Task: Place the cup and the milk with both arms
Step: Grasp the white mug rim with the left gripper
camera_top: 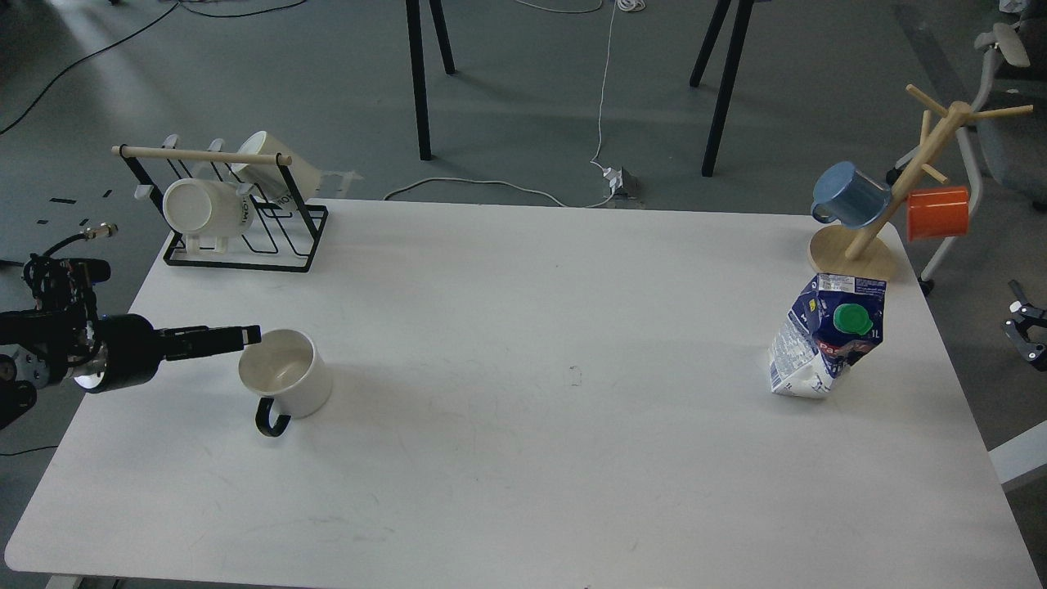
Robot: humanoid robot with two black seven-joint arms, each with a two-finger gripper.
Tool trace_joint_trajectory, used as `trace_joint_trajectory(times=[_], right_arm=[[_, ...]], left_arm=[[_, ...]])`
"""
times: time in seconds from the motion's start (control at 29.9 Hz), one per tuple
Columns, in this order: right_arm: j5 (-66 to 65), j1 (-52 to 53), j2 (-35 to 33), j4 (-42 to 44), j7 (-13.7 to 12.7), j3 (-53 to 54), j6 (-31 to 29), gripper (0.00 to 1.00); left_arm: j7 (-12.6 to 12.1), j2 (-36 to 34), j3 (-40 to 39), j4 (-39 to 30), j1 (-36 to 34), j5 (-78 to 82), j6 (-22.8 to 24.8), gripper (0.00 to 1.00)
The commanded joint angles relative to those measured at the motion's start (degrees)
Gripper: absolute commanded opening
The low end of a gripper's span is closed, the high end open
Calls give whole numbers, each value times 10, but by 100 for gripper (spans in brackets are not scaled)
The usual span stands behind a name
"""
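A white cup [286, 373] with a black handle stands upright on the left side of the white table [523, 458], handle pointing toward me. My left gripper [249, 335] reaches in from the left, its tip at the cup's left rim. Its fingers show as one dark bar, so I cannot tell open from shut. A dented blue and white milk carton [824, 339] with a green cap leans on the right side of the table. My right gripper [1027, 329] is small and dark at the right edge, off the table and well apart from the carton.
A black wire rack [237, 245] with two white mugs stands at the back left corner. A wooden mug tree [891, 196] with a blue mug [851, 195] and an orange mug [939, 213] stands at the back right, just behind the carton.
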State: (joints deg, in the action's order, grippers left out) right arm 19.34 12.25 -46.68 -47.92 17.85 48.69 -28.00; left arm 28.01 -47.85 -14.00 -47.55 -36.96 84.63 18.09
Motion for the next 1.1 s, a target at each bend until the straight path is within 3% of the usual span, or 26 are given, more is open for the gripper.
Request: trace_joint_trajectory(times=[0.0, 0.2, 0.43, 0.64, 0.67, 0.7, 0.74, 0.87, 1.07], right_arm=[[0, -1, 0, 0, 0, 0, 0, 95], [0, -5, 0, 0, 0, 0, 0, 95], [1, -10, 0, 6, 0, 0, 0, 95], [1, -12, 0, 8, 0, 0, 0, 95], [1, -12, 0, 8, 0, 0, 0, 95], [1, -12, 0, 8, 1, 0, 0, 95], [1, -12, 0, 8, 0, 0, 0, 95], [1, -13, 0, 8, 0, 0, 0, 95], [1, -16, 0, 8, 4, 0, 0, 95]], left_arm=[[0, 6, 7, 1, 9, 0, -15, 99], [0, 24, 7, 2, 14, -1, -22, 99], [0, 30, 8, 3, 34, 14, -46, 84], [0, 42, 7, 3, 35, 98, -53, 45], [0, 43, 7, 3, 35, 103, -58, 33], [0, 43, 6, 3, 36, 104, -69, 15], [0, 46, 5, 3, 39, 102, -93, 5], [0, 57, 7, 2, 51, 102, -169, 2], [0, 56, 9, 1, 54, 104, -169, 0]])
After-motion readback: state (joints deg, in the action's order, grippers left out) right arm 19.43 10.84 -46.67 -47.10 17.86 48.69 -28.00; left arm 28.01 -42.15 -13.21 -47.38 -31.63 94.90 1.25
